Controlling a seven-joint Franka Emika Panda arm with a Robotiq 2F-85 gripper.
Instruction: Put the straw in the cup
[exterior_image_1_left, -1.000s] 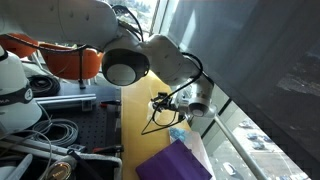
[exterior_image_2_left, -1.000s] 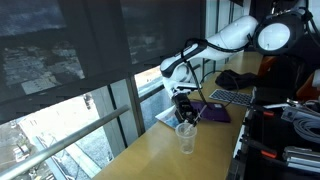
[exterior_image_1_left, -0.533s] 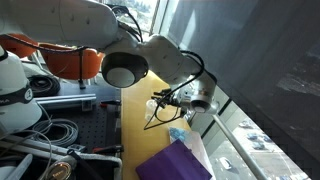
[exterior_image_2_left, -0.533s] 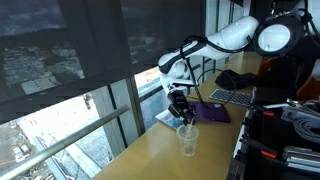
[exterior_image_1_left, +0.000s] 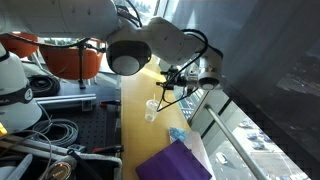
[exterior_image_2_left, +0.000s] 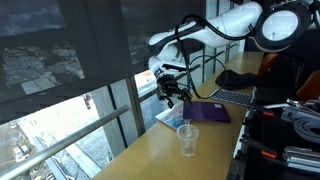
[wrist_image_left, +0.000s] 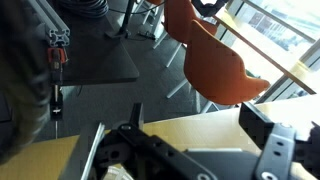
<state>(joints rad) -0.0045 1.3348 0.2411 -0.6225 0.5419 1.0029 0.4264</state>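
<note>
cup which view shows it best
Best in an exterior view: the cup stands whole, upright and unblocked. In an exterior view it looks smaller, less distinct. The wrist view doesn't clearly show it.

Apart from partly readable lettering and a number on the white device at the far left of an exterior view, no text, label, brand, number or sign can be read in any view, other surfaces too small or blurred for lettering.

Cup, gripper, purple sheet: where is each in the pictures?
cup (exterior_image_2_left: 186, 141), in an exterior view, its clear wall.
gripper (exterior_image_2_left: 174, 97), in an exterior view, between its fingertips.
purple sheet (exterior_image_2_left: 209, 112), in an exterior view, its flat top.
</note>
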